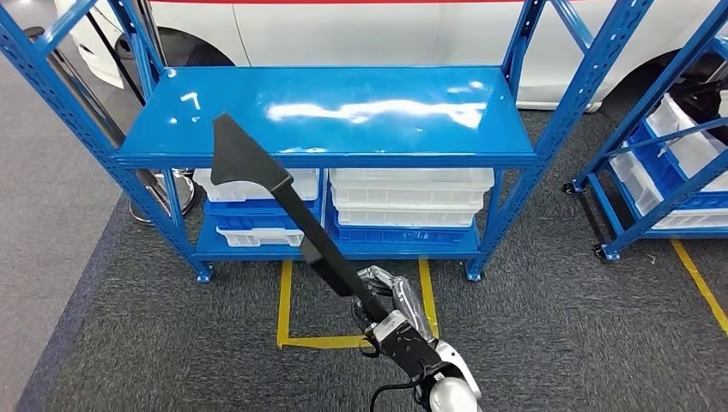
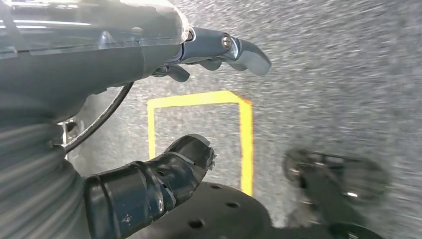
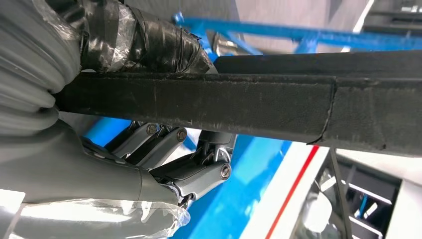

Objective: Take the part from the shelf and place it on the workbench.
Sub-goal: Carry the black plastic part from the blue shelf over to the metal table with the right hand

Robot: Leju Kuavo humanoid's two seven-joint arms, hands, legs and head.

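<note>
The part is a long black bar with a wider flared end. It slants up and to the left in front of the blue shelf, whose top board is bare. My right hand grips the bar's lower end, low in the middle of the head view. In the right wrist view the thumb and fingers of my right hand wrap around the black bar. My left hand hangs over the grey carpet, its fingers apart with nothing between them.
White bins fill the shelf's lower level. A second blue shelf with white bins stands at the right. Yellow tape marks a box on the grey carpet before the shelf. A white car is parked behind.
</note>
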